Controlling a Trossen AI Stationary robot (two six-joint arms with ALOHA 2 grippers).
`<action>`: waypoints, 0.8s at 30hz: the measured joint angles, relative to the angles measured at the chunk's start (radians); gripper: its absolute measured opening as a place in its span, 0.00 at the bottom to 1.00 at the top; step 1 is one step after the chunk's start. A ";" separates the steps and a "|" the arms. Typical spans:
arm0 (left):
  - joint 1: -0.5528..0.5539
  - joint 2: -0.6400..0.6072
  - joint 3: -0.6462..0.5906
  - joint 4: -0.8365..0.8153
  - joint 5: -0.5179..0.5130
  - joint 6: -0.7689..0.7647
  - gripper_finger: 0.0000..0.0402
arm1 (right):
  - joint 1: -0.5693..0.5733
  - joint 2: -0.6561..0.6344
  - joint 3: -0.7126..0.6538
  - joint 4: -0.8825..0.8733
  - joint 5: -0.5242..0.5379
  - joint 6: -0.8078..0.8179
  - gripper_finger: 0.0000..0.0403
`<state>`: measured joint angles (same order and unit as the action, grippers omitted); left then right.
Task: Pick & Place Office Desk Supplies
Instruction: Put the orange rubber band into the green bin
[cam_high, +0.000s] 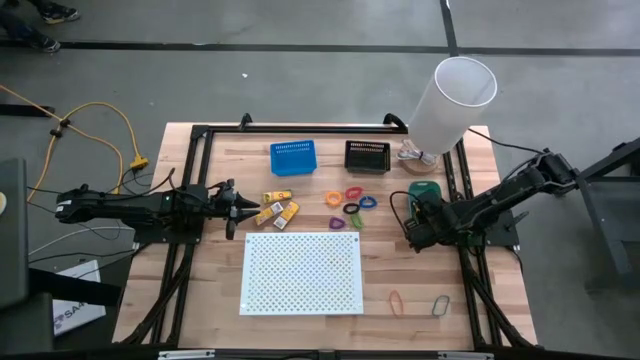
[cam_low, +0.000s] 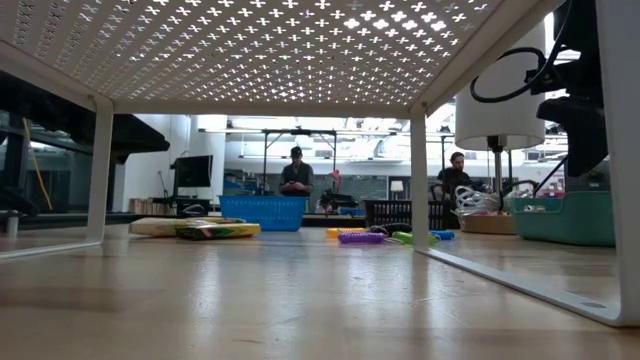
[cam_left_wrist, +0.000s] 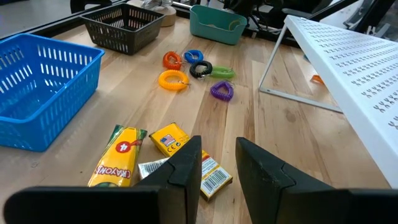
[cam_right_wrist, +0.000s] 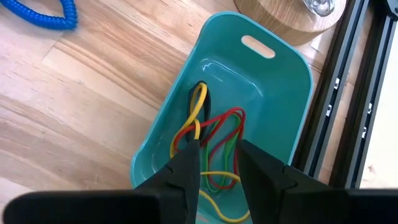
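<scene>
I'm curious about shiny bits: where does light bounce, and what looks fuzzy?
Right wrist view: pale glare on the teal bin's floor beside the rubber bands. Low view: the tabletop nearest the camera looks soft, and light shows through the white perforated board overhead.

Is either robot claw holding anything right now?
No. The right end effector stands open over rubber bands in the teal bin; the left end effector is open, empty.

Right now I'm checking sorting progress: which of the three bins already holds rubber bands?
The teal bin under the right gripper: yellow, red and green rubber bands lie inside. The blue bin and black bin look empty.
</scene>
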<state>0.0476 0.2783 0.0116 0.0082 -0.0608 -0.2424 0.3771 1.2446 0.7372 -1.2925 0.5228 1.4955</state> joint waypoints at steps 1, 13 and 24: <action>0.000 0.000 0.000 0.000 0.000 0.000 0.24 | 0.000 0.000 0.000 0.000 0.000 0.000 0.24; 0.000 0.000 0.000 0.000 0.000 0.000 0.24 | 0.000 0.000 0.000 0.013 0.004 -0.002 0.23; 0.000 0.000 0.000 0.000 0.000 0.000 0.24 | 0.003 0.000 0.000 0.264 0.033 -0.277 0.23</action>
<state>0.0475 0.2783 0.0116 0.0078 -0.0608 -0.2428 0.3798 1.2443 0.7372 -1.0287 0.5561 1.2184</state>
